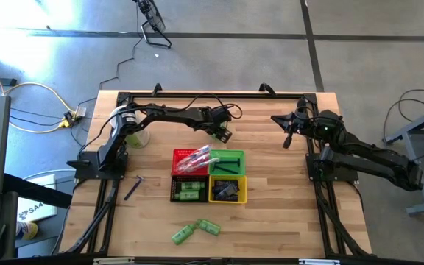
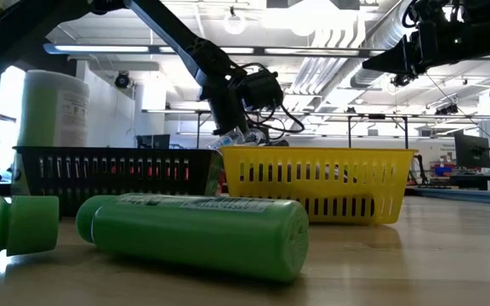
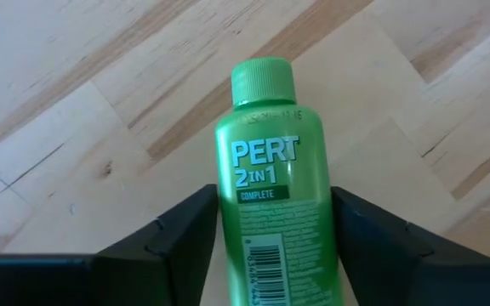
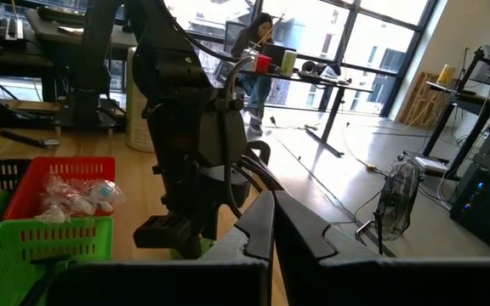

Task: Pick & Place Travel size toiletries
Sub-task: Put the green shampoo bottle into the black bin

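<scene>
Nearest us, two loose green bottles [image 1: 195,230] lie on the table's front edge. Behind them we pass the four small baskets [image 1: 208,175]. Just beyond the green basket [image 1: 227,161], our left gripper [image 3: 275,229] straddles a green Pert bottle [image 3: 270,178], fingers [image 3: 181,234] beside it. Whether it's gripped, we can't tell. Far right, our right gripper [image 4: 272,223] waits clenched.

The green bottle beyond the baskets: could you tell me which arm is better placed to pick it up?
Left. The left gripper already straddles the green bottle, jaws at its sides; the right gripper waits shut, off to the right.
</scene>
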You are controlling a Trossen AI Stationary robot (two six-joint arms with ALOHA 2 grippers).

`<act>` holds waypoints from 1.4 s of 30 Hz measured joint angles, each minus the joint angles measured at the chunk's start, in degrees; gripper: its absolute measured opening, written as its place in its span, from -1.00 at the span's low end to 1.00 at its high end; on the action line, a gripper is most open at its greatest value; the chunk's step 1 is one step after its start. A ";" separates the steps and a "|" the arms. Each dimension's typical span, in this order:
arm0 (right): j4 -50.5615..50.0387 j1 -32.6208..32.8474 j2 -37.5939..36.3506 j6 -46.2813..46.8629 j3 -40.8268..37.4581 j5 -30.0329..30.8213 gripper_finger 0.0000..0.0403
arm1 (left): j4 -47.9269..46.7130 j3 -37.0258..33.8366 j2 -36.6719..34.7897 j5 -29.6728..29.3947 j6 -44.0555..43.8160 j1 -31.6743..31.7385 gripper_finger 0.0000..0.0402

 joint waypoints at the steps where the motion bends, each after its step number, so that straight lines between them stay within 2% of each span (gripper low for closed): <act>1: 0.00 0.02 0.00 0.00 0.00 0.00 -0.98 | 0.00 0.00 0.00 -0.01 0.00 0.00 0.05; 11: 0.00 0.00 0.02 0.00 0.00 0.02 -0.98 | 0.12 -0.02 0.00 0.04 0.00 0.00 -0.07; 20: 0.00 0.01 0.02 0.00 0.00 0.01 -0.98 | 0.23 -0.02 0.00 0.21 0.03 0.00 -0.08; 28: 0.00 0.00 0.00 0.00 0.00 0.00 -0.98 | 0.31 -0.04 -0.78 0.86 5.31 -0.09 -0.08; 36: -0.02 0.02 0.02 0.00 0.00 0.00 -0.98 | -0.77 -0.04 -5.48 -0.43 9.79 -0.09 -0.08; 42: -0.01 0.00 0.02 0.00 0.00 0.01 -0.98 | -6.12 -0.04 -11.79 -0.42 13.48 -0.09 -0.08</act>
